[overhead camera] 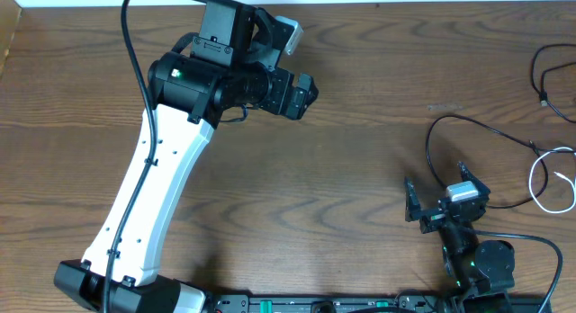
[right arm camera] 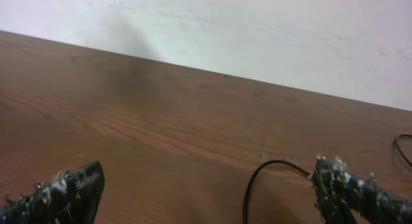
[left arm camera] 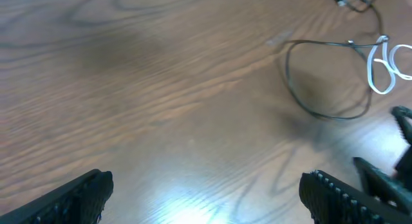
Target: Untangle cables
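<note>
The black cable [overhead camera: 430, 138] lies in a wide loop on the right side of the table, and its far end crosses the white cable [overhead camera: 538, 183], which is coiled in small loops near the right edge. Both show in the left wrist view, the black loop [left arm camera: 293, 89] and the white loops [left arm camera: 378, 69]. My left gripper [overhead camera: 304, 90] is open and empty, high over the table's back middle, far from the cables. My right gripper [overhead camera: 439, 194] is open and empty, just in front of the black loop. In the right wrist view the black cable [right arm camera: 250, 182] curves between the open fingers [right arm camera: 206, 182].
More thin black cord [overhead camera: 543, 68] lies at the far right back corner. The wooden table [overhead camera: 342, 187] meets a white wall behind it [right arm camera: 257, 31]. The left arm's white link [overhead camera: 148, 196] spans the table's left side. The right arm's base [overhead camera: 486, 263] sits at the front right.
</note>
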You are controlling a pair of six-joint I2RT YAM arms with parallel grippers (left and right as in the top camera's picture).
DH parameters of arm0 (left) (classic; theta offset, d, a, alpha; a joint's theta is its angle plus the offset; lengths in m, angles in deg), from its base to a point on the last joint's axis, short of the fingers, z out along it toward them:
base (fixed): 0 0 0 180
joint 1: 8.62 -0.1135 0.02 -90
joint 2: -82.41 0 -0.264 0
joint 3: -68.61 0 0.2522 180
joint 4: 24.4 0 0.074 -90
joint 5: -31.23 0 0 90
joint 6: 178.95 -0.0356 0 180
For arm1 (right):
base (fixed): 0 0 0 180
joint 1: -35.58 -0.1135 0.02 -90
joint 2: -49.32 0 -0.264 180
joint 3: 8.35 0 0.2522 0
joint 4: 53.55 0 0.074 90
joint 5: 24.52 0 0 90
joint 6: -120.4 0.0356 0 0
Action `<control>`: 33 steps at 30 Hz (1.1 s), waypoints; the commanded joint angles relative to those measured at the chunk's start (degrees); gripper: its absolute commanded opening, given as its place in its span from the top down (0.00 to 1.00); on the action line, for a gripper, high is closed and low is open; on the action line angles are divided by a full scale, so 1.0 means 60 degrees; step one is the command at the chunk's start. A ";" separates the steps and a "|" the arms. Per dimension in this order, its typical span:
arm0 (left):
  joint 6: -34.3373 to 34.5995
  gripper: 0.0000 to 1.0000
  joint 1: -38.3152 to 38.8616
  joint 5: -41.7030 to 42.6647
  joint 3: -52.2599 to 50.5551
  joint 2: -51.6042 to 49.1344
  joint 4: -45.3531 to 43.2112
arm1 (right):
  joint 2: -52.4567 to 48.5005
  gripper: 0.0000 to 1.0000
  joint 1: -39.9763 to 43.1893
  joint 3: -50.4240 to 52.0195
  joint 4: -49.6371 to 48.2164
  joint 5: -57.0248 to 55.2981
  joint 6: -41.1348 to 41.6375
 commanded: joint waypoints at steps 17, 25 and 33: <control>-0.0273 0.01 -0.1676 -0.1461 -0.5348 0.4790 -0.4018 | 0.0047 0.01 -0.0066 0.0018 0.0036 -0.0073 0.0117; -0.0321 0.02 -0.3206 -0.0987 -0.9253 0.8440 -0.6641 | 0.0047 0.01 -0.0066 0.0018 0.0040 -0.0073 0.0117; -0.0532 0.02 -0.3614 -0.1078 -1.3435 1.1744 -1.0262 | 0.0047 0.01 -0.0066 0.0018 0.0036 -0.0073 0.0117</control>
